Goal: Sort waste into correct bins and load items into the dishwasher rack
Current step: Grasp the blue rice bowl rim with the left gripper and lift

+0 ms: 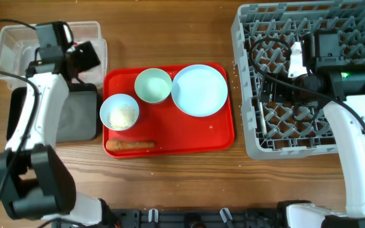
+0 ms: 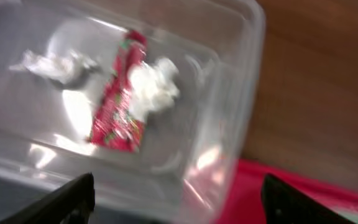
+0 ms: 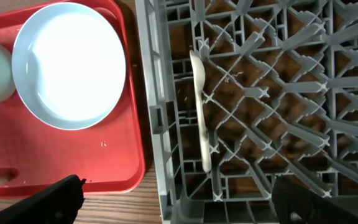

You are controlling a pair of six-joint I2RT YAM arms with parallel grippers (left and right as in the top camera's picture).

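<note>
My left gripper [image 1: 84, 57] [image 2: 178, 186] hangs open over the clear tub [image 1: 11, 44] [image 2: 253, 37], nothing between its fingers. In the tub lie a red-and-white wrapper [image 2: 120, 102] and two crumpled white tissues [image 2: 154, 87]. The black tray [image 1: 81, 114] sits beside the tub. My right gripper [image 1: 290, 60] [image 3: 179, 193] is open above the left side of the grey dishwasher rack [image 1: 252, 126] [image 3: 160, 124], where a white spoon [image 3: 201, 112] lies. The pale-blue plate [image 1: 199, 90] [image 3: 67, 65], an empty bowl [image 1: 153, 85] and a bowl holding rice [image 1: 119, 112] stand on the red tray.
The red serving tray [image 1: 189, 133] [image 3: 73, 155] lies between the bins and the rack. An orange-brown food stick [image 1: 130, 145] rests along its front edge. Bare wooden table shows in front of the tray and between tray and rack.
</note>
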